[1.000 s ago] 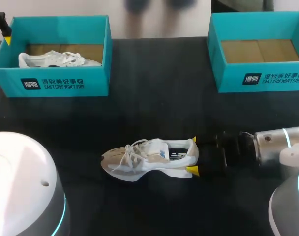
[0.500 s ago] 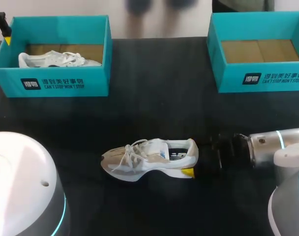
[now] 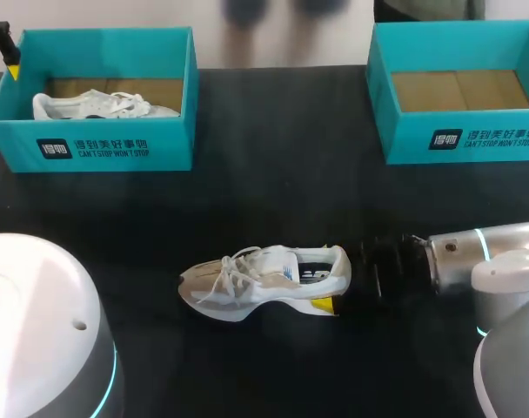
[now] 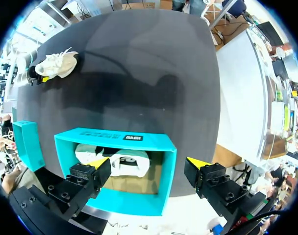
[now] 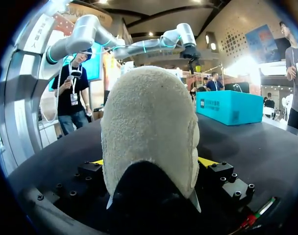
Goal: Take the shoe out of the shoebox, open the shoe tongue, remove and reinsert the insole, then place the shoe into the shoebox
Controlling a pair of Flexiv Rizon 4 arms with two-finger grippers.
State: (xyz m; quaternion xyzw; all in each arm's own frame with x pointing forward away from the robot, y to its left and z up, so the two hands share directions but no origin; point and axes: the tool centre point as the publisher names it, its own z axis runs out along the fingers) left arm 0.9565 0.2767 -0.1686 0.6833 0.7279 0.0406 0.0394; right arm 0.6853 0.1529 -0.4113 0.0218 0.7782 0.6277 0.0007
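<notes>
A white and beige sneaker stands upright in the middle of the black table, toe to the left. My right gripper is at its heel, open, one finger on each side; only the near yellow tip shows from above. In the right wrist view the fuzzy heel fills the gap between the fingers of the right gripper. My left gripper hangs open above the left teal shoebox and shows at the far left corner. The sneaker is small and distant from there.
The left shoebox holds a second white shoe. An open teal shoebox with a bare cardboard floor stands at the back right. My arm bases fill the near corners.
My right gripper has slid left along the table until its fingers straddle the sneaker's heel; the far yellow tip is now hidden. The sneaker and left arm stayed put.
</notes>
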